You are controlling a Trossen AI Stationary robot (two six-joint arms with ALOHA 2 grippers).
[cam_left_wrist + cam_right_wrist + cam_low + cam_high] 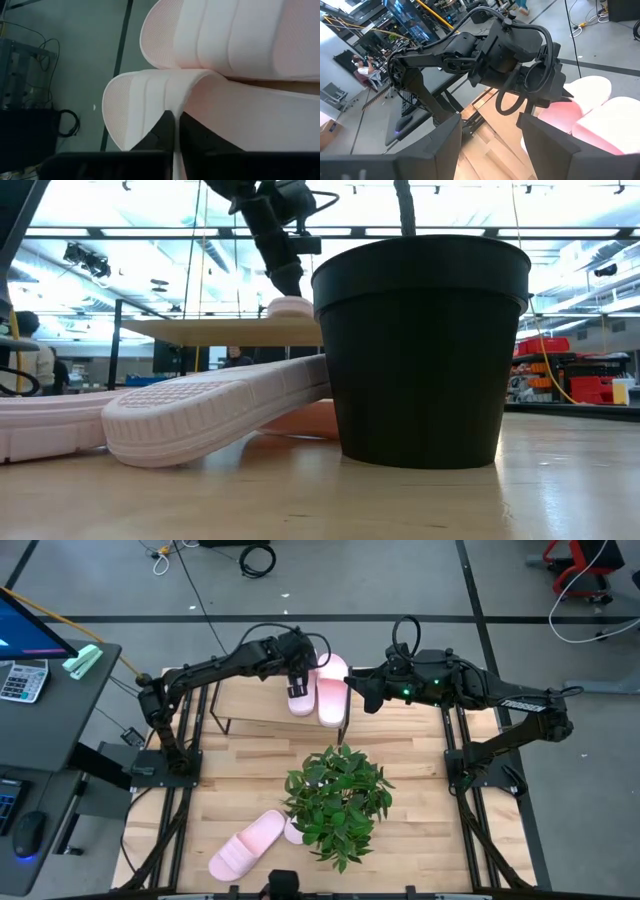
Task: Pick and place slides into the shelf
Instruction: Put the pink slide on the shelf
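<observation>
The left claw (298, 692) is over the shelf (262, 703) at the far side of the desk (420, 830), its fingers (165, 131) pressed together on the strap of a slide (301, 698) that lies on the board. A second slide (333, 690) lies just beside it on the shelf, the two touching along their long sides, toes pointing away from the plant. In the left wrist view the held slide's strap (150, 95) fills the middle, with the other slide's strap (225, 35) next to it.

The right claw (362, 695) hovers near the shelf's right end, just beside the second slide. Its fingers (442, 145) stand apart with nothing between them. That wrist view looks across at the left arm's wrist (510, 55) and a cable loop (520, 90), with both shelf slides at the edge of the picture.

A potted plant (338, 798) stands mid-desk, between the shelf and the near edge. In the low view its black pot (420, 350) blocks most of the right half of the scene. A third slide (248, 843) lies on the desk left of the pot, and a fourth (300, 420) sits partly tucked against the pot's base, mostly hidden under the leaves from above.

A side desk (60, 730) to the left carries a calculator (22, 680) and a mouse (27, 833). A person (30, 360) shows far off in the room.
</observation>
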